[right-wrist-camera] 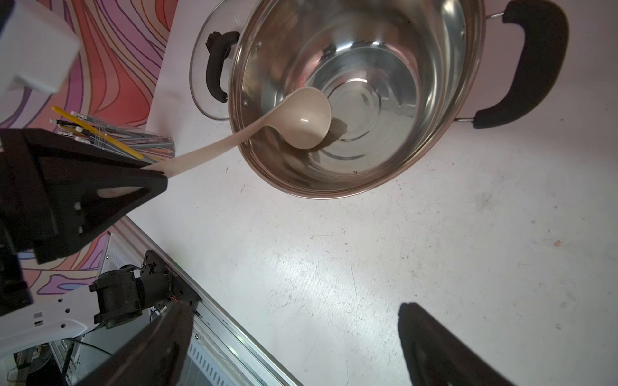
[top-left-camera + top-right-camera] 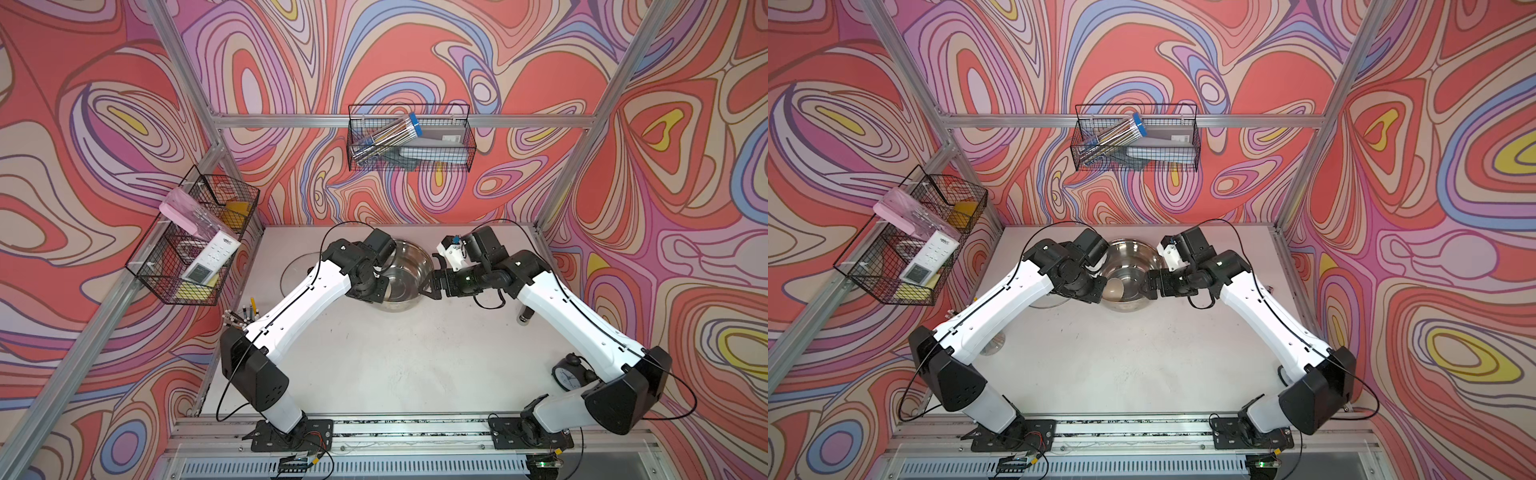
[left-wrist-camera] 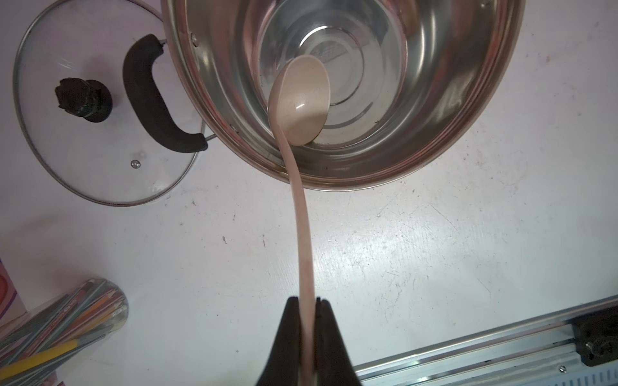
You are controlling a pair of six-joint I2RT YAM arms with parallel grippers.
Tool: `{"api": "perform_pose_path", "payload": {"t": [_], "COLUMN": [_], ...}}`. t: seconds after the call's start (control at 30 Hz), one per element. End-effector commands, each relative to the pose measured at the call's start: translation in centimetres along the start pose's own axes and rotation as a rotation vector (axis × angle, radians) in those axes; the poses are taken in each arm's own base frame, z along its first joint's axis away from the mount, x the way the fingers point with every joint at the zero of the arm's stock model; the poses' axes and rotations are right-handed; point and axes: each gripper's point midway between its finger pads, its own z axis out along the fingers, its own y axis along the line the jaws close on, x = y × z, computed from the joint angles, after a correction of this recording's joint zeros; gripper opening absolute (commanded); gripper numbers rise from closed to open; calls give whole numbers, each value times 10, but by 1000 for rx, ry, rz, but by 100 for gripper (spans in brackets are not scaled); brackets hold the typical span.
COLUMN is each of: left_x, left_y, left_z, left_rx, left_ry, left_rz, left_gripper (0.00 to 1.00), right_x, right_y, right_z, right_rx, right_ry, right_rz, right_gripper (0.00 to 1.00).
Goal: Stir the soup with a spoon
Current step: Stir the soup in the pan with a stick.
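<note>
**While the spoon (image 2: 1115,289) sits in the pot (image 2: 1133,253), one pincer waits**

Since the pot stands midway along the table's (image 2: 395,374) far edge, both arms reach in toward it in both top views, hiding most of the spoon. The left wrist view shows why. The left gripper (image 3: 307,302) is clenched on the handle's end, and the bowl hangs above the pot's floor. The right wrist view shows the right gripper (image 1: 294,310) released and empty, probably ready to steady the pot.

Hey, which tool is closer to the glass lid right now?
Left. The left tool, shut on the spoon, hangs over the edge of the pot on the side of the glass lid; the open right tool sits across the pot.
</note>
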Motion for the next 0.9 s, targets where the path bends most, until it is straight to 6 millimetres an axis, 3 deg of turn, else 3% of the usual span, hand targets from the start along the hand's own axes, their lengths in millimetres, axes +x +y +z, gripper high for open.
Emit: {"api": "perform_pose_path", "payload": {"t": [0.0,0.3,0.5,0.7,0.87], "left_x": [-11,-60,-85,-88,-77], "left_y": [20,26,-5,-33,-56], "left_z": [-10,-6,3,6,1], "left_rx": [-90,-143,-7,94,195], "left_ry": [-36,-137,-173,-177,-180], "left_rz": [-22,-40,-11,19,57], "left_gripper": [0,0,0,0,0], "right_x": [-12,-13,-12,-9,-8], "right_y": [5,2,-5,-11,-10], "right_z": [-2,0,-7,-13,-14], "right_rx": [7,35,85,115,108], "right_ry": [-38,-42,-55,-67,-74], "right_rz": [-22,-8,-4,-4,6], "right_gripper": [98,98,98,98,98]}}
